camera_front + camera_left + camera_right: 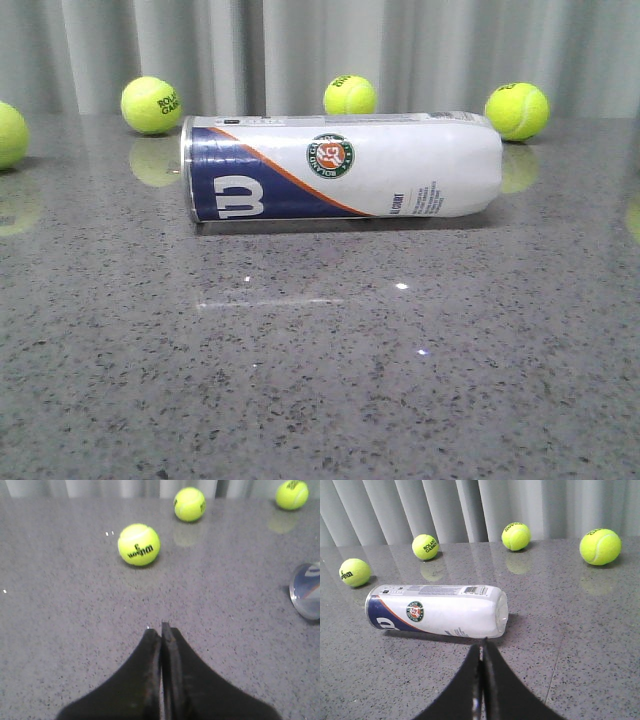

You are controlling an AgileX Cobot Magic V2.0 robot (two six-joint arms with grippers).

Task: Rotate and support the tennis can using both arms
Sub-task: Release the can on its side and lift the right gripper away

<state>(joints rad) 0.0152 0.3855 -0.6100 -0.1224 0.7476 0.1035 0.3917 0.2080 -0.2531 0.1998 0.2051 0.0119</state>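
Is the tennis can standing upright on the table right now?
No, the tennis can lies on its side on the table, navy end toward the left.

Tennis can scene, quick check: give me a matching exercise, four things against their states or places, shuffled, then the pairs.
Things:
1. tennis can
2. left hand
3. right hand
4. ball printed "Wilson 3"

States:
A. fingers shut, close to the can's clear end
B. lying on its side on the table, navy end toward the robot's left
C. resting on the table ahead of the left hand, touching nothing
D. fingers shut, over bare table, the can's silver rim off to one side

Pairs: 1-B, 2-D, 3-A, 4-C
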